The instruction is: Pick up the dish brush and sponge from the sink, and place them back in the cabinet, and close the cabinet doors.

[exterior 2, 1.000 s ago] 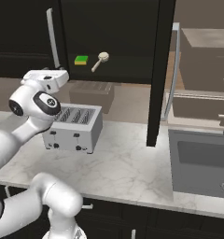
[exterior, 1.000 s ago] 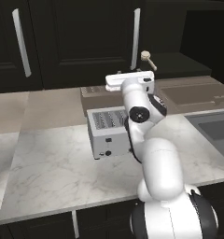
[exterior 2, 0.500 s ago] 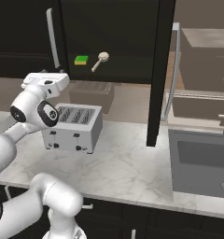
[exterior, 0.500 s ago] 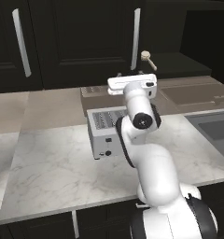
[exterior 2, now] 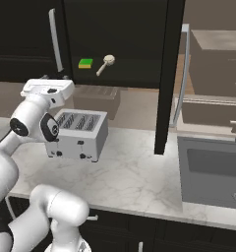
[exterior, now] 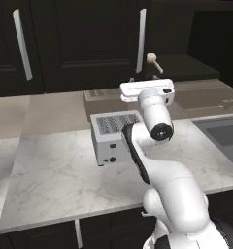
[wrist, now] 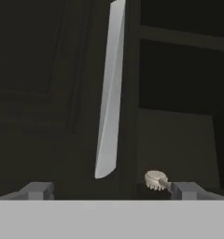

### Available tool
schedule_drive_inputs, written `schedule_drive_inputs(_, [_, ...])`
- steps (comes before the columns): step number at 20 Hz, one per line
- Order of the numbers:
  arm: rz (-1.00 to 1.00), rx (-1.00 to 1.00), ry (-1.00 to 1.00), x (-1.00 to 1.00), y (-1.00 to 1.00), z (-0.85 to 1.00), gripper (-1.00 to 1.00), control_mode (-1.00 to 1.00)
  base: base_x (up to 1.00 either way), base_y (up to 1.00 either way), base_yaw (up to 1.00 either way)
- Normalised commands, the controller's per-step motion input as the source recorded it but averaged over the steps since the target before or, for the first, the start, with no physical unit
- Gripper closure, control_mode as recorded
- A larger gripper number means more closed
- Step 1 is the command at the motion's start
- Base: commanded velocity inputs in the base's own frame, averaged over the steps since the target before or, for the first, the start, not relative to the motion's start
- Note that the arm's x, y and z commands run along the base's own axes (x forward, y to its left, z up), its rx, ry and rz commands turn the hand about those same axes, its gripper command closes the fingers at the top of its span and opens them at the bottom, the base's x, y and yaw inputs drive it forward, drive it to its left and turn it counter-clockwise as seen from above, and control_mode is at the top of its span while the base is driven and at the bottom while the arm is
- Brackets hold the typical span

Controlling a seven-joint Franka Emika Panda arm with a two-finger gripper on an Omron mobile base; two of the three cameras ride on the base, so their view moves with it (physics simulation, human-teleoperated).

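Between the spread, empty fingertips of the two-finger gripper (wrist: 111,190) hangs a long silver bar handle (wrist: 109,88) on the black panelled cabinet door (wrist: 48,93). Just inside the right tip, the cream-headed dish brush (wrist: 156,179) lies on the tall black cabinet's dark shelf (exterior 2: 134,81), stick handle angling down-right, beside the green-and-yellow sponge (exterior 2: 85,63).

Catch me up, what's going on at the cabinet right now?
The sponge and brush already lie on the cabinet shelf, nothing in the gripper, whose fingers stand apart. The hand faces the silver handle of one door. The right door stands open, edge-on above the counter. The sink holds neither item.
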Motion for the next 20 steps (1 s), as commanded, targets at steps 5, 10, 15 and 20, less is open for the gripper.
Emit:
schedule_drive_inputs(5, [0.00,0.00,0.11,-0.26,-0.13,0.47,-1.00,-1.00,0.00,0.00,0.00])
schedule_drive_inputs(10, [0.00,0.00,0.15,-0.32,-0.10,0.42,-1.00,-1.00,0.00,0.00,0.00])
schedule_drive_inputs(15, [0.00,0.00,0.12,-0.44,-0.20,0.18,-1.00,-1.00,0.00,0.00,0.00])
schedule_drive_inputs(20, [0.04,0.00,0.00,-0.45,-0.37,0.00,-1.00,-1.00,0.00,0.00,0.00])
